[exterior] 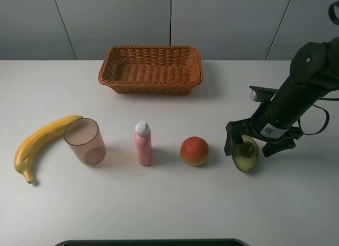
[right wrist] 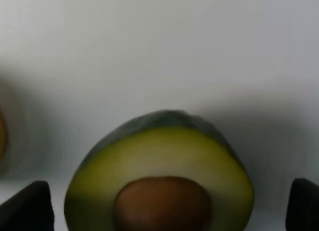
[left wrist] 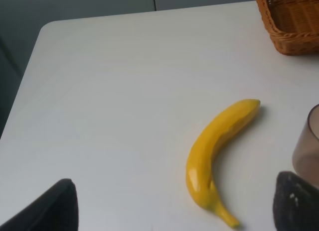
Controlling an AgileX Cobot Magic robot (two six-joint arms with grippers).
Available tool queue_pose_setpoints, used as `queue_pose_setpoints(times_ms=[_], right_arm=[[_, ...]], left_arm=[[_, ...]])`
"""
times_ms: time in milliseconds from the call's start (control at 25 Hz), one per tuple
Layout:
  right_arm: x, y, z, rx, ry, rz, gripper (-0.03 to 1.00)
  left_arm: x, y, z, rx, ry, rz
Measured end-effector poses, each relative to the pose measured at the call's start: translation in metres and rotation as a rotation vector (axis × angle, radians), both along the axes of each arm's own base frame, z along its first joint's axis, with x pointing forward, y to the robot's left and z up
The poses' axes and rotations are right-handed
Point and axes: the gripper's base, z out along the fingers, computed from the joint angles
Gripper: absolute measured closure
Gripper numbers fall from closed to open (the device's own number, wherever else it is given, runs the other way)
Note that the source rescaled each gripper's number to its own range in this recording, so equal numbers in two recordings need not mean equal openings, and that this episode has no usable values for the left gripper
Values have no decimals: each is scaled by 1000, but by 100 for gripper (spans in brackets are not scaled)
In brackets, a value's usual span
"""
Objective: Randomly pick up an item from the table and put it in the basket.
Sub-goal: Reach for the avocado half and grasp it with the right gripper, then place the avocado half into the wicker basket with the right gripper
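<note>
The halved avocado point(exterior: 246, 155) lies on the white table point(exterior: 58, 203) at the right, its cut face and brown pit showing. My right gripper point(exterior: 248, 149) is open and straddles it, one finger on each side with gaps. The right wrist view shows the avocado point(right wrist: 159, 161) close up between the two dark fingertips point(right wrist: 27, 208). The brown wicker basket point(exterior: 151, 79) stands at the back centre and is empty. My left gripper point(left wrist: 172, 211) is open and empty above the table's left part; it does not show in the exterior view.
In a row left of the avocado stand a red-orange fruit point(exterior: 194, 151), a pink bottle point(exterior: 143, 143), a translucent cup point(exterior: 85, 141) and a banana point(exterior: 42, 142). The left wrist view shows the banana point(left wrist: 214, 151), the cup's edge point(left wrist: 306, 146) and a basket corner point(left wrist: 294, 22).
</note>
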Motion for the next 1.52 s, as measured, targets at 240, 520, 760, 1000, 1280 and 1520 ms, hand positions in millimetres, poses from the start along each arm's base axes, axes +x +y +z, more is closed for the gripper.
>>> queue_pose_setpoints(times_ms=[240, 520, 760, 1000, 1280, 1520], right_arm=[[1, 1, -5, -2, 6, 1, 3], [1, 1, -6, -1, 1, 26, 94], [10, 4, 19, 22, -67, 54, 94], [61, 16, 124, 93, -470, 98, 94], [117, 39, 203, 206, -804, 225, 94], [163, 84, 184, 227, -899, 323, 94]], left_arm=[[0, 0, 0, 0, 0, 0], [0, 0, 0, 0, 0, 0], [0, 0, 0, 0, 0, 0], [0, 0, 0, 0, 0, 0], [0, 0, 0, 0, 0, 0], [0, 0, 0, 0, 0, 0]])
